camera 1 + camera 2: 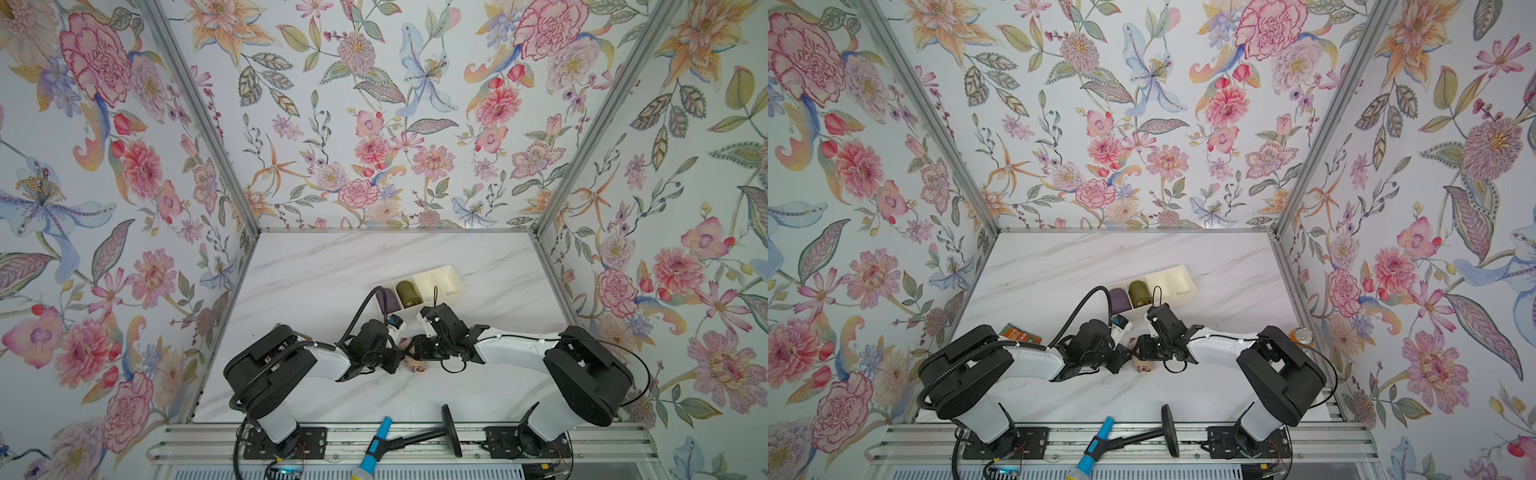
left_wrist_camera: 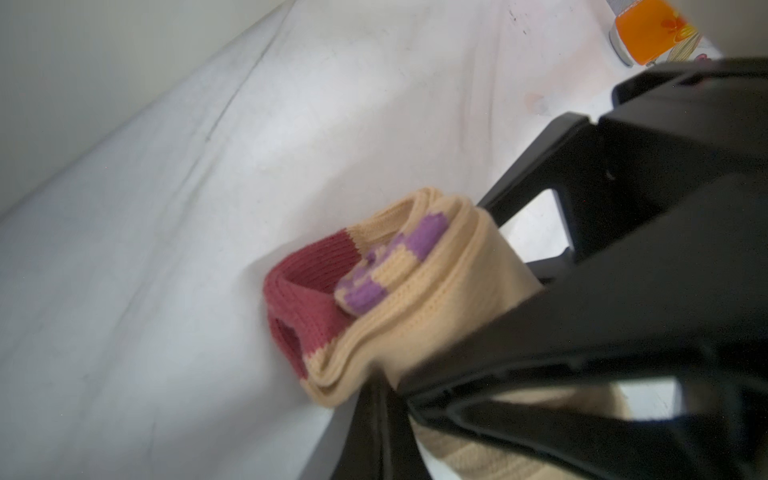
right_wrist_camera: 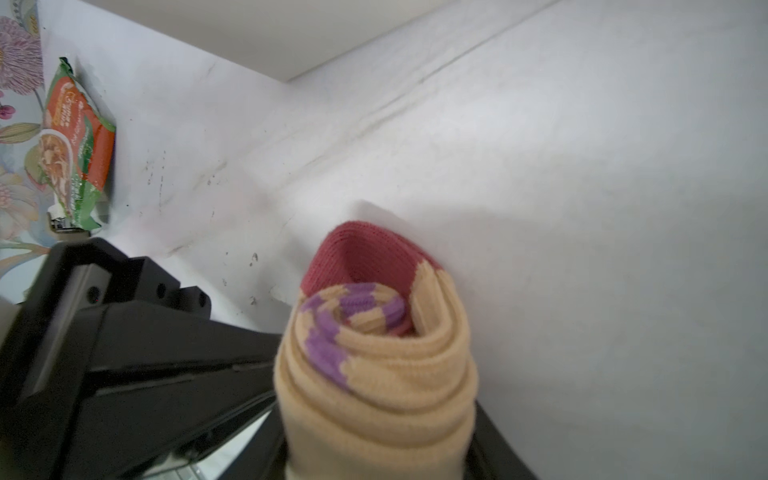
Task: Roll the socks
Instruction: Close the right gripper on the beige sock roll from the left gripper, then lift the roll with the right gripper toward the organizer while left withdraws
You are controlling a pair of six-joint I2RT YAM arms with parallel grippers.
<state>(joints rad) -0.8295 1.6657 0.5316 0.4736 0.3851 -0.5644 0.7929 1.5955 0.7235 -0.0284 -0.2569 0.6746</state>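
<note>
**Top views and wrist views: one roll caught between both sets of fingers**

Top views placed the socks (image 1: pixel 415 366) on the near middle of the counter (image 1: pixel 332 270), well short of the divided tray (image 1: pixel 453 277) farther back. The left fingers (image 1: pixel 398 356) reached in from the left and the right fingers (image 1: pixel 419 352) from the right. Their tips met at the bundle, so neither arm was nearer. Only scraps of the socks (image 1: pixel 1144 365) showed past the black wrists, and the roll's long axis could not be read from above.

Left wrist view supplied that axis. The socks (image 2: pixel 395 299) formed a tight roll whose length ran back between the two right fingers (image 2: pixel 561 374), one on each side, clasping it. The maroon cuff and purple stripes stuck out beyond their tips. The left fingers (image 2: pixel 374 424) rose pressed together against the roll's edge, apparently pinching an outer peach layer, though the bite itself was hidden.

Right wrist view alone faced the spiral end of the socks (image 3: pixel 374 365). The layers were wound snugly, and the maroon cuff gaped at the free end, not yet pulled over. The left fingers (image 3: pixel 187 345) came in flat and closed, touching the roll's flank. The right fingers (image 3: pixel 494 440) showed only as dark slivers on both sides. By my reading, the coming move turned on that cuff lying just beyond the right fingertips, on the left fingers' side.
</note>
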